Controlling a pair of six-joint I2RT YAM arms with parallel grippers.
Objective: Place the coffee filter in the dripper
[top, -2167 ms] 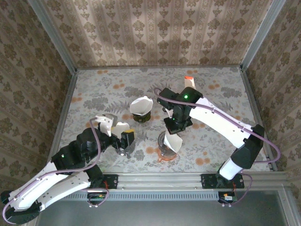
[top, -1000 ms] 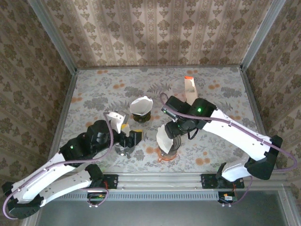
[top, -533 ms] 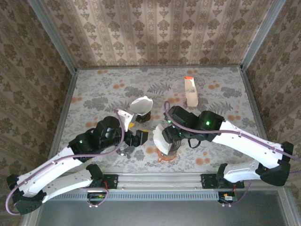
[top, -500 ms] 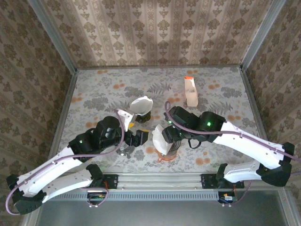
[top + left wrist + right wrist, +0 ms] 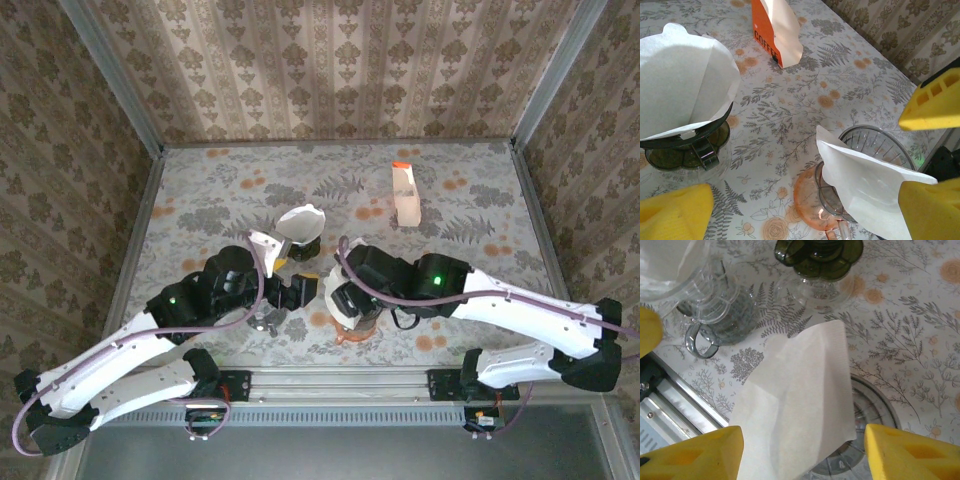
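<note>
We start with the 2 white arms, whose heads crowd together near the front of the flower-patterned table [image 5: 470, 240]. The left gripper [image 5: 805, 200] hangs spread wide with nothing in it, just beside the right gripper [image 5: 804, 434]. With the 2 so close, any sideways move risks a knock between them. The right gripper's jaws stand parted on either side of the filter. We judge the paper let go, but its lower edge runs out of frame, so a light pinch cannot be ruled out.

Next comes the clear ribbed dripper on its orange saucer base [image 5: 875, 145]. It looks light (a nudge from either finger could tip it or push it along). The clear handled glass vessel [image 5: 715, 310] and the dark green dripper [image 5: 687, 152], already lined with paper, stand near enough to be struck too.

Last is the white folded paper coffee filter [image 5: 800, 390]. It lies flat and tilted across the clear dripper's rim, partly overhanging, and is not opened into the cone. If a yellow pad clings to it, pulling away could drag it off. Left as it is, it may slide out by itself. We think it needs pressing down and in.
</note>
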